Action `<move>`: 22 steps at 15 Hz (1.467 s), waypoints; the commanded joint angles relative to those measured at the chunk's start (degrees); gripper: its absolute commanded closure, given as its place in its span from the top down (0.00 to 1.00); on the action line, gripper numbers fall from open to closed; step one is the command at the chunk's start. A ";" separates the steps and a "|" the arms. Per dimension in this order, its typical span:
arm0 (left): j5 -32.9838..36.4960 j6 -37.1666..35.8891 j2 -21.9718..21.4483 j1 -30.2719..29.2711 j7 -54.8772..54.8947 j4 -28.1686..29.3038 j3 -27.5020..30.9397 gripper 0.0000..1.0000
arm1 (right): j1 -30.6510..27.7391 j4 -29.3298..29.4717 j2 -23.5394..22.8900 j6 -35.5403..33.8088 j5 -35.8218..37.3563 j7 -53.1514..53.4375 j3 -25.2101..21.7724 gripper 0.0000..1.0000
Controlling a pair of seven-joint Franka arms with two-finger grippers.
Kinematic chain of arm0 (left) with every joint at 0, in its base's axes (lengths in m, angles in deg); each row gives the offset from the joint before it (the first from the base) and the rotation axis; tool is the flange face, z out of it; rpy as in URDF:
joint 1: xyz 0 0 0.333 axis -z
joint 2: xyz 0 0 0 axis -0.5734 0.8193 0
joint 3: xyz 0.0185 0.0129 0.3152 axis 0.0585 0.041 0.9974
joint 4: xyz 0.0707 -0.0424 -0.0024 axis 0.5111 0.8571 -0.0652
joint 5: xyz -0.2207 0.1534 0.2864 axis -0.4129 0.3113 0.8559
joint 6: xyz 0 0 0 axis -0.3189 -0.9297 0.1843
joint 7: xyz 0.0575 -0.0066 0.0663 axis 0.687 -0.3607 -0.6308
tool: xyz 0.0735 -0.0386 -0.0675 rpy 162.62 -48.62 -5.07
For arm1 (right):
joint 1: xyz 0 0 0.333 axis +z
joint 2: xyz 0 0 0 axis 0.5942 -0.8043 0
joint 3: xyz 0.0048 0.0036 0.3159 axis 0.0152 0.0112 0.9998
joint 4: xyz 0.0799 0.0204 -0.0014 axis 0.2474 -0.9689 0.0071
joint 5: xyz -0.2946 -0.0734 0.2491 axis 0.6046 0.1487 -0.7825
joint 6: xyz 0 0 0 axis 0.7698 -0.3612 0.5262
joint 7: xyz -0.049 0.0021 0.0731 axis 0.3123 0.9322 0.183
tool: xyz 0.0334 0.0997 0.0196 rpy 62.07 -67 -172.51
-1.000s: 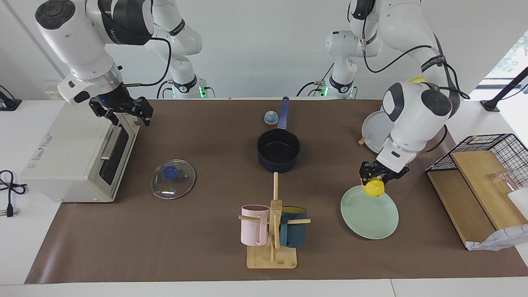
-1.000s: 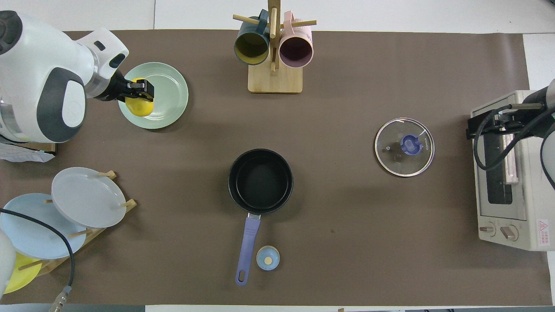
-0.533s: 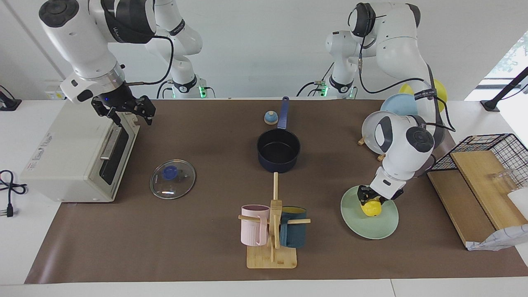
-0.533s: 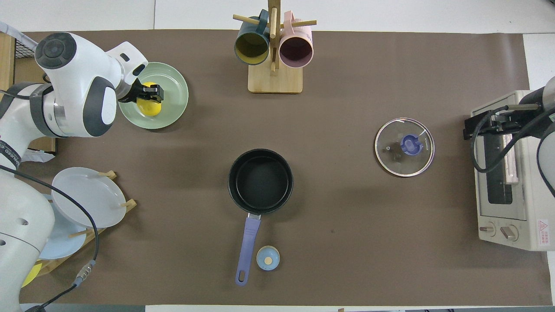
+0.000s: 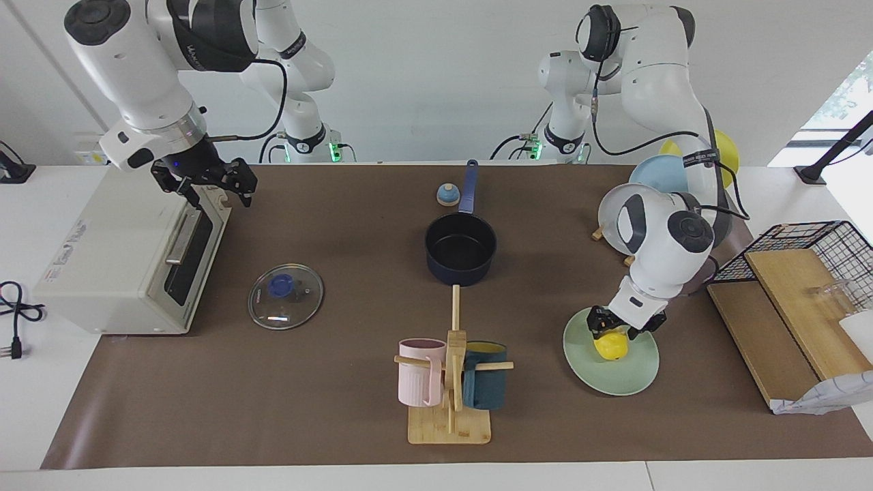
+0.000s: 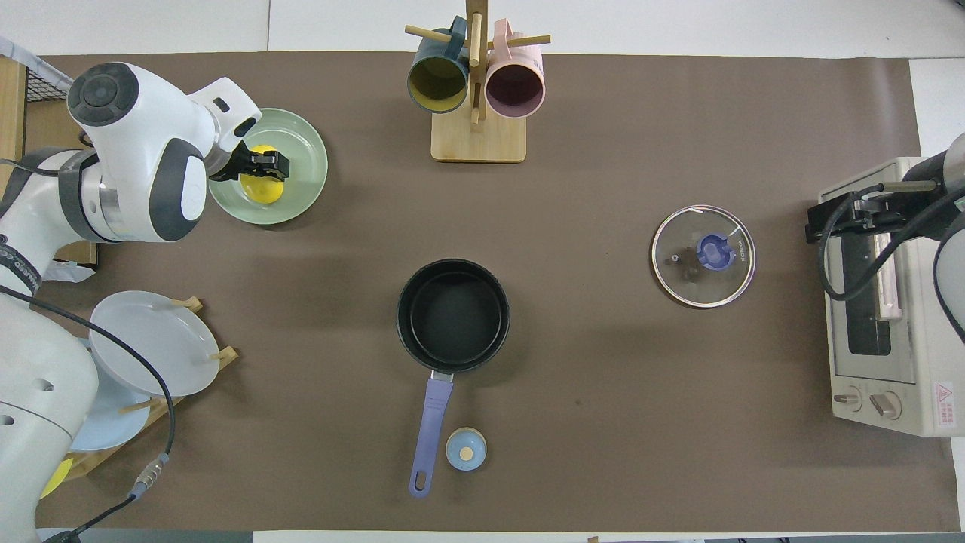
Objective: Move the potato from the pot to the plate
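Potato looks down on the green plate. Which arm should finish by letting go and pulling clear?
Left. The left gripper is right over the potato, which sits on the plate; the pot is empty. The right gripper waits over the toaster oven at the table's right-arm end.

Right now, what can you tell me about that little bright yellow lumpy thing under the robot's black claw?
It is a small, bright yellow, lumpy oval toy potato with a smooth, plastic-looking skin. It rests on the pale mint-green round plate, on the part of the plate nearer to the robots, toward the left arm's end of the table. The left gripper sits right over it, hiding its top; whether the fingers touch it cannot be told.
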 commanded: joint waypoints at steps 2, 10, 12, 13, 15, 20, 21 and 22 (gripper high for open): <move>1.15 -11.02 -6.21 -2.48 0.73 -4.06 -0.02 1.00 | -0.61 -1.56 1.29 1.02 -0.86 0.97 0.47 1.00; 1.32 -37.94 -27.13 -5.40 0.55 -4.52 0.06 1.00 | 2.72 -8.75 3.48 11.30 -0.77 -0.70 0.65 1.00; 1.24 -42.51 -31.35 -5.40 0.73 -3.47 0.06 1.00 | 2.38 -9.55 2.08 11.39 -0.86 -2.18 0.74 1.00; 1.32 -44.54 -33.89 -5.40 0.73 -1.64 0.06 1.00 | 2.30 -10.60 0.77 12.44 -1.03 -3.93 0.74 1.00; 1.24 -44.73 -38.64 -4.87 0.64 3.10 -0.02 1.00 | 2.56 -12.62 -1.17 17.70 -1.12 -5.44 0.74 1.00; 1.24 -41.66 -41.48 -3.65 0.29 8.05 -0.03 1.00 | 3.09 -6.32 -1.18 7.99 -1.12 -5.27 0.74 1.00; 1.24 -41.83 -40.78 -3.55 0.38 7.18 -0.02 1.00 | 2.56 -5.96 -0.57 7.27 -1.12 -5.27 0.47 1.00; 1.24 -42.27 -38.86 -3.29 0.29 5.43 0.15 1.00 | 2.30 -5.52 0.40 7.00 -1.12 -5.18 0.12 1.00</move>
